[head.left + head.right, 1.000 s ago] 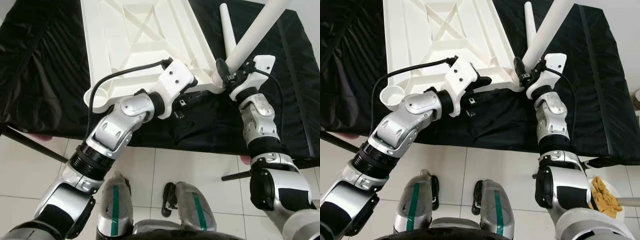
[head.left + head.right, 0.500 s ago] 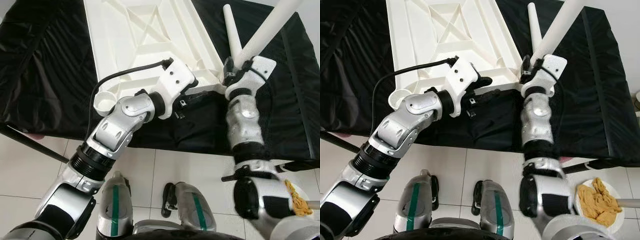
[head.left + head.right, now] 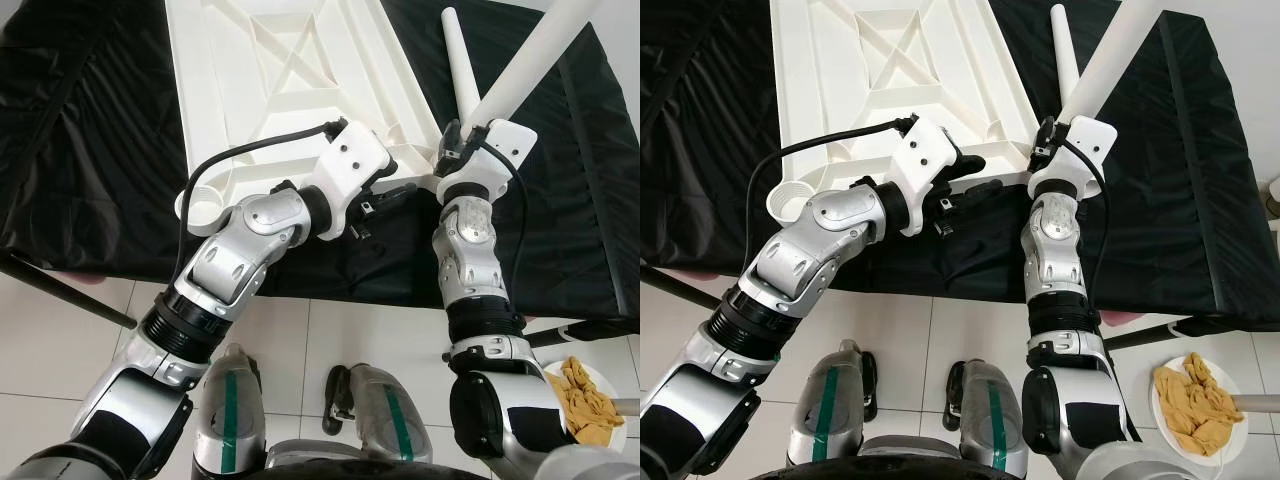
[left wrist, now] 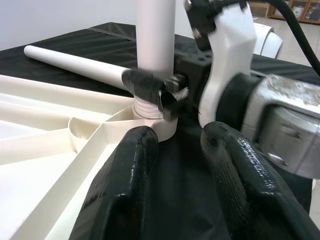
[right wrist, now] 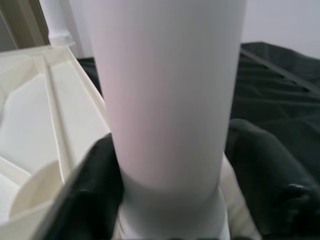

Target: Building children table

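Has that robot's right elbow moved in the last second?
Yes. The right gripper holds the leg at the tabletop corner, but the forearm behind it swung toward the robot's left.

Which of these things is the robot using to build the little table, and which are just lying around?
For the job:
- white tabletop, lying upside down
- white leg held upright at its corner socket by the right gripper
- spare white leg lying on the black cloth
- left gripper, by the tabletop's edge

Just lying about:
- black cloth
- plate of tan stuff on the floor
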Motion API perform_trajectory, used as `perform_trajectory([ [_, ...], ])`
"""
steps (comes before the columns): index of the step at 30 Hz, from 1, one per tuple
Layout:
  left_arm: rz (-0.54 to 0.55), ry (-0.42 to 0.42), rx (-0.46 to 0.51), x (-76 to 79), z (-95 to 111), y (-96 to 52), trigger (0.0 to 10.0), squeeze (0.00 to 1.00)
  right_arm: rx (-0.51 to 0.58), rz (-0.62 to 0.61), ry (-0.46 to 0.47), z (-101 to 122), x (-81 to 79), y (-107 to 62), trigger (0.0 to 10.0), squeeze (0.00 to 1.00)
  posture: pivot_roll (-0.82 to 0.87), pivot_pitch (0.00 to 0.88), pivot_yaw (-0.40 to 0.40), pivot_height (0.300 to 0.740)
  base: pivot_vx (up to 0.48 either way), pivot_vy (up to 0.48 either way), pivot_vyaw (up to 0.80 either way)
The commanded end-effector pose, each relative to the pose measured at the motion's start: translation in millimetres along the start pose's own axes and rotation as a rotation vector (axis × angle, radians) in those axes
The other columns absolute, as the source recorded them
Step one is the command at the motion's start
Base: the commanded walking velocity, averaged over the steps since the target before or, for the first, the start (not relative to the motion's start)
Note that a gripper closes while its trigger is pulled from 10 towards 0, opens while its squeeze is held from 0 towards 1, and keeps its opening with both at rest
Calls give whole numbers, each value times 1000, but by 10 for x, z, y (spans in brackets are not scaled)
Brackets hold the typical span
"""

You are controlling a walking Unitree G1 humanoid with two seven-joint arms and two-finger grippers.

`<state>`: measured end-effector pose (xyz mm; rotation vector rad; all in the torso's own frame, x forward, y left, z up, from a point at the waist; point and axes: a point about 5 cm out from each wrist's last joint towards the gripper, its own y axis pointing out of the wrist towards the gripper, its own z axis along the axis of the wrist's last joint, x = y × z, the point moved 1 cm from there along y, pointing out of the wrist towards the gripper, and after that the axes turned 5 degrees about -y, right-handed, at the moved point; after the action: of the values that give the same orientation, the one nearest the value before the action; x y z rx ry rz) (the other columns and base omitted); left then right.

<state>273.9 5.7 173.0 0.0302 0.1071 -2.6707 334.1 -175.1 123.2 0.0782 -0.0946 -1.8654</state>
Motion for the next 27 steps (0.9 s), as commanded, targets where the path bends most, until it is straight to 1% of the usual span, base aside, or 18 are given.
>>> perform_trajectory([
  [1,-84,1,-7,87,-3,9,10000,0,-35,1,1,-71,39,-27,10000,1000,24,0,-64,740,0,0,0],
  [2,-84,1,-7,86,-1,9,10000,0,-26,48,25,-56,-5,-32,10000,1000,23,0,-64,740,0,0,0],
  [3,-84,1,-7,86,-1,9,10000,0,-26,48,25,-56,-5,-32,10000,1000,23,0,-64,740,0,0,0],
  [4,-84,2,-6,85,1,9,10000,0,-15,83,42,-31,-31,-37,10000,1000,22,0,-64,740,0,0,0],
  [5,-84,2,-6,85,1,9,10000,0,-15,83,42,-31,-31,-37,10000,1000,22,0,-64,740,0,0,0],
  [8,-85,2,-5,85,5,12,10000,0,4,135,49,11,-30,-23,10000,1000,20,0,-63,740,0,0,0],
  [9,-85,2,-5,85,6,13,10000,0,4,149,43,19,-16,-10,10000,878,21,1,-65,740,0,0,0],
  [11,-86,1,-4,83,8,15,10000,0,7,162,35,30,3,8,10000,878,20,2,-64,740,0,0,0],
  [12,-85,1,-3,81,10,16,10000,0,18,198,28,60,34,46,10000,0,21,3,-63,740,0,0,0],
  [15,-85,1,-3,79,13,18,10000,0,29,232,22,92,61,83,10000,0,19,5,-62,740,0,0,0],
  [17,-85,0,-2,82,17,19,10000,0,58,327,2,179,132,176,10000,0,18,8,-60,740,0,0,0],
  [18,-85,0,-2,82,17,19,10000,0,58,327,2,179,132,176,10000,0,18,8,-60,740,0,0,0],
  [20,-86,0,-2,84,18,18,10000,0,67,366,-10,215,168,214,10000,0,18,8,-60,740,0,0,0],
  [22,-86,-1,-2,85,21,17,10000,0,60,455,-45,243,238,278,10000,0,19,14,-56,740,0,0,0],
  [23,-86,0,-2,83,24,16,10000,0,48,498,-60,234,255,291,10000,0,19,18,-55,740,0,0,0],
  [24,-86,0,-2,83,24,16,10000,0,48,498,-60,234,255,291,10000,0,19,18,-55,740,0,0,0],
  [26,-85,0,-1,79,28,12,10000,0,16,598,-88,196,286,300,10000,0,18,22,-53,740,0,0,0],
  [27,-85,0,-1,79,28,12,10000,0,16,598,-88,196,286,300,10000,0,18,22,-53,740,0,0,0],
])
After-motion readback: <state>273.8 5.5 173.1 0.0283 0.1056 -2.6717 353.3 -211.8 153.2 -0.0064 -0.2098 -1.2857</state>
